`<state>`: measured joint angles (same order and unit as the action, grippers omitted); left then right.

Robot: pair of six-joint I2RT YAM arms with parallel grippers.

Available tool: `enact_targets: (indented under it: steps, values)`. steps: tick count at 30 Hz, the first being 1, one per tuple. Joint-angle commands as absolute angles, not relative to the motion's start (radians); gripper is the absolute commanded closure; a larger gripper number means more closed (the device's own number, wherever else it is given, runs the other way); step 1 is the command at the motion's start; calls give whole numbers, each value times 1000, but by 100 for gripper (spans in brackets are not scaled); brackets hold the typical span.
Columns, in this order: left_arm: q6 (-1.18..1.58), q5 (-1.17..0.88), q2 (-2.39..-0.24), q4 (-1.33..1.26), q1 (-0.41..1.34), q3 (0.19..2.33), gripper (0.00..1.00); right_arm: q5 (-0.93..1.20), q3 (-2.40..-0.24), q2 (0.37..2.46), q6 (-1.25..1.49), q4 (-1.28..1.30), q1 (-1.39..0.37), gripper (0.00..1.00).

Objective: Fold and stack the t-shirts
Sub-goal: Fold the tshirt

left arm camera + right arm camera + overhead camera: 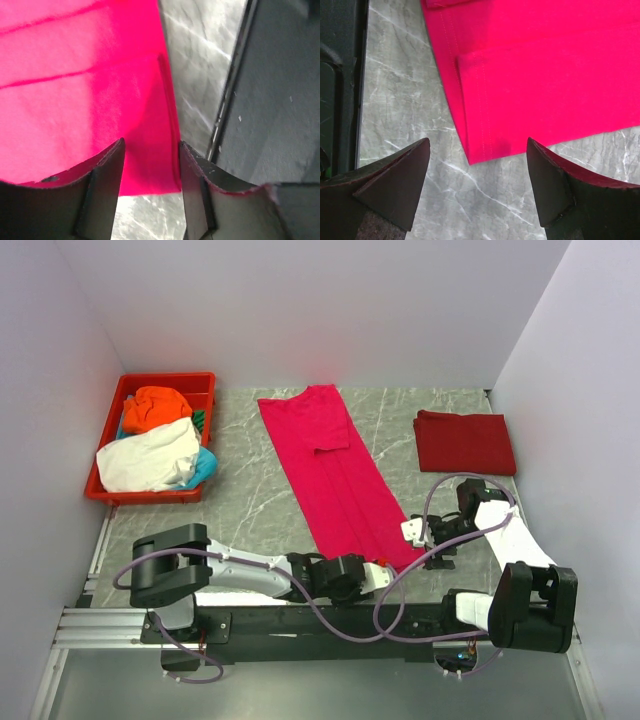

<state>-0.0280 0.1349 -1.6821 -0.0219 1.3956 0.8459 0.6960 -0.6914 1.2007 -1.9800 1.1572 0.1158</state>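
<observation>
A bright pink-red t-shirt (335, 475), folded into a long strip, lies diagonally across the middle of the table. My left gripper (386, 573) is at its near end, open. In the left wrist view the gripper (151, 146) straddles the near corner of the shirt (75, 90). My right gripper (413, 533) is open beside the same end. In the right wrist view the gripper (477, 145) stands wide, with the shirt's other near corner (530, 75) just ahead of its tips. A darker red t-shirt (465, 441) lies folded at the back right.
A red plastic tray (105, 492) at the back left holds an orange shirt (156, 407), a white shirt (148, 457) and a teal shirt (204, 466). White walls close in the left, back and right. A black rail (235, 85) runs along the near table edge.
</observation>
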Motion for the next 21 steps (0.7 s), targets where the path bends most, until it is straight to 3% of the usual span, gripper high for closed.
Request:
enact_targets:
  steps: [1,3,6,9,10,11,17,21]
  values:
    - [-54,190,-1718,-3,1408,899,48,712,-703,1195,-2040,1186,117,16]
    - [-57,190,-1730,-3,1414,897,51,710,-710,1198,-2040,1184,115,17]
    - [-45,187,-1733,32,1416,890,63,692,-701,1197,-2033,1163,98,19]
    - [-25,192,-1710,23,1416,859,76,657,-657,1166,-1982,1079,43,23]
    - [-17,195,-1698,15,1416,848,88,646,-643,1157,-1968,1050,25,24]
    - [-12,196,-1675,9,1416,836,92,632,-612,1148,-1939,989,5,25]
    - [35,183,-1628,-38,1416,779,95,572,-574,1131,-1902,902,-72,36]
    - [44,175,-1635,-51,1416,779,96,528,-540,1117,-1894,861,-125,38]
